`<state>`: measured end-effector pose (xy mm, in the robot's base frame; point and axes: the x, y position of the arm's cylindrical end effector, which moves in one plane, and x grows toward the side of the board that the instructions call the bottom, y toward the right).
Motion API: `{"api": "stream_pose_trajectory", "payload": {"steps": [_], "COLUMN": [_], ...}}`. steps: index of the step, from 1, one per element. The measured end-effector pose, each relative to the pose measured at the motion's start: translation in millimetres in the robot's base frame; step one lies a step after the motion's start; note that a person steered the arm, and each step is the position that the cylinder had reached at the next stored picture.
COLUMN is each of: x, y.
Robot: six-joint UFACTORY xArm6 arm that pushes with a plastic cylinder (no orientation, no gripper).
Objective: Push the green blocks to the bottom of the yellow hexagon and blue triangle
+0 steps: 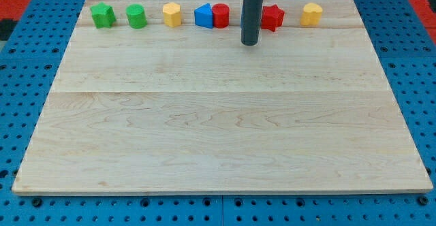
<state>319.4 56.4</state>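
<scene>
With no fingers to speak of, our tip (249,43) sits upper centre, far from the green star (103,15) and green cylinder (136,15) upper left, risking, seemingly, nudging the yellow hexagon (172,14) or blue triangle (203,15) en route.

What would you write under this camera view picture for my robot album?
My tip waits below a top row of blocks, between a red cylinder and red star, far from two green blocks.
</scene>
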Motion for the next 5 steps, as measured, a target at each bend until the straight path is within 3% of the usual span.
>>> {"api": "stream_pose_trajectory", "payload": {"steps": [1,2,4,5], "x": [-2,8,27,8], "y": [0,-36,-261,-361]}}
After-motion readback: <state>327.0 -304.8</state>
